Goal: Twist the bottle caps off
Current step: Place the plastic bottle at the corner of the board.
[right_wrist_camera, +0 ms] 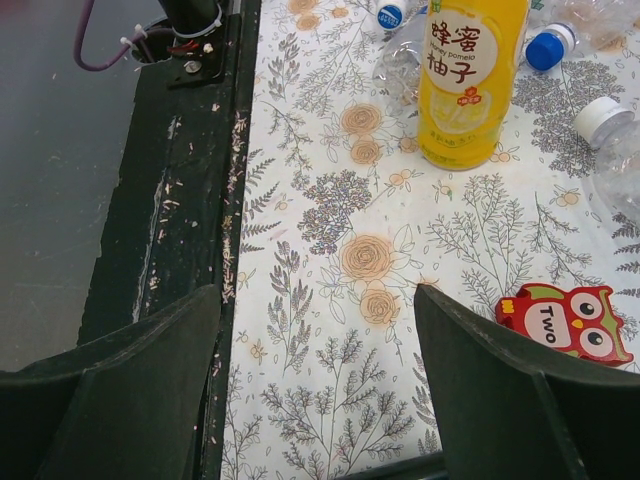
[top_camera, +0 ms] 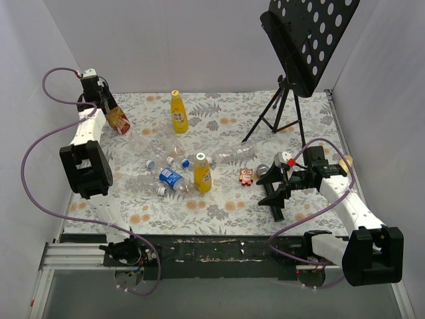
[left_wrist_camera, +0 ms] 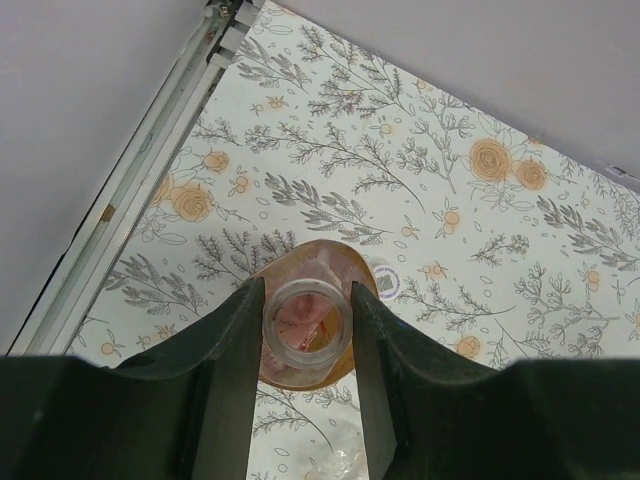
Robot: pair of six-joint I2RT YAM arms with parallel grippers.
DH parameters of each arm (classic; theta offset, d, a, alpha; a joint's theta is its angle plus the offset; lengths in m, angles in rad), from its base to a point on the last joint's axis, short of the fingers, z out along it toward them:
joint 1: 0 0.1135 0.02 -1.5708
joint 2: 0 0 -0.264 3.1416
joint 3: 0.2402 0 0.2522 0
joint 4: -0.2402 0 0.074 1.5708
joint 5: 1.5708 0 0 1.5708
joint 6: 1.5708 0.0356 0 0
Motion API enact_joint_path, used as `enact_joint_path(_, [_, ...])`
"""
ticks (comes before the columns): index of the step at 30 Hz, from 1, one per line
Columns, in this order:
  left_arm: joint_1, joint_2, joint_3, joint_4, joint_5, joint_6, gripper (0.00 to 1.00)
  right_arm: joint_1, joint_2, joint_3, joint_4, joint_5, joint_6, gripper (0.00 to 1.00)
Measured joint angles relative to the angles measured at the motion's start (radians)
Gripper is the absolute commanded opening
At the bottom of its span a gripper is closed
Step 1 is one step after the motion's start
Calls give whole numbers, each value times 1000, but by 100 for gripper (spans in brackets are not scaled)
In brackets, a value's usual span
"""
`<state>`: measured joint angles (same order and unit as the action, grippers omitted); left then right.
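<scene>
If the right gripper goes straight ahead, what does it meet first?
Probably the yellow bottle, slightly right of its line; only bare cloth lies between. The owl lies aside. Depth is unclear.

Orange-and-grey floral tablecloth (right_wrist_camera: 330,400), yellow bottle (right_wrist_camera: 470,80), brown bottle (left_wrist_camera: 310,258), blue cap (right_wrist_camera: 547,47), red owl card (right_wrist_camera: 565,325).

Top view looks down over the whole worktop (top_camera: 219,206). Wrist views sit close above it. Right's shares the yellow bottle (right_wrist_camera: 470,90).
</scene>
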<state>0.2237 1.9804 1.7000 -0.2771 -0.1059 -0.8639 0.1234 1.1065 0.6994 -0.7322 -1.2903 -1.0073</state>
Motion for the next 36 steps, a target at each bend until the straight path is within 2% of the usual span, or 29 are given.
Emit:
enact_joint_path(4, [-34,10,5,10,-19,35,37,0,0,0,0,1,0,85])
enact_joint_path(8, [-67,10,5,8,-45,58,55,0,0,0,0,1,0,85])
enact_joint_path(19, [-74,10,14,-10,-78,64,74,0,0,0,0,1,-3,85])
enact_joint_path(21, [-72,9,17,-12,-79,63,79,0,0,0,0,1,-3,85])
enact_joint_path(25, [-72,-6,17,-25,-77,60,98,0,0,0,0,2,-5,85])
enact_joint_path(32, [-71,-132,-1,-58,-30,24,98,0,0,0,0,5,-13,85])
enact_joint_path(36, [-63,-284,-52,-61,79,-19,98,0,-1,0,-3,5,-25,85])
